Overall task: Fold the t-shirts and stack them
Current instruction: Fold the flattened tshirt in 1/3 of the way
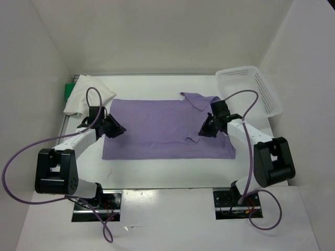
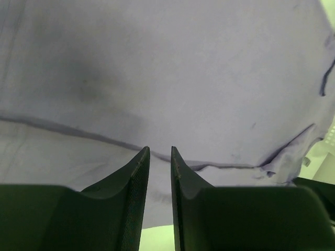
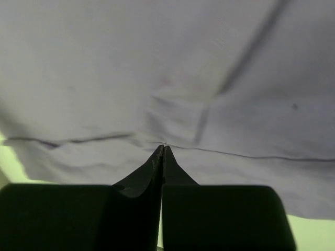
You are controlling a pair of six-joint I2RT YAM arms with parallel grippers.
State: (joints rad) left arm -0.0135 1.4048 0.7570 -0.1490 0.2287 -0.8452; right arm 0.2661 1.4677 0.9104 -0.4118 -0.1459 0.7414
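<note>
The lavender t-shirt (image 1: 157,130) lies spread flat across the middle of the table, one sleeve folded in at its back right. My left gripper (image 1: 121,130) hovers over its left edge, open by a narrow gap (image 2: 159,149) with nothing between the fingers. My right gripper (image 1: 203,130) hovers over the shirt's right part, shut, its tips (image 3: 163,146) meeting above a folded edge of the lavender cloth (image 3: 167,78). The white t-shirt (image 1: 86,94) lies bunched at the back left. The green t-shirt (image 1: 69,90) peeks out behind it.
A white mesh basket (image 1: 251,89) stands at the back right corner, close to the right arm. White walls close in the table on three sides. Purple cables loop off both arms.
</note>
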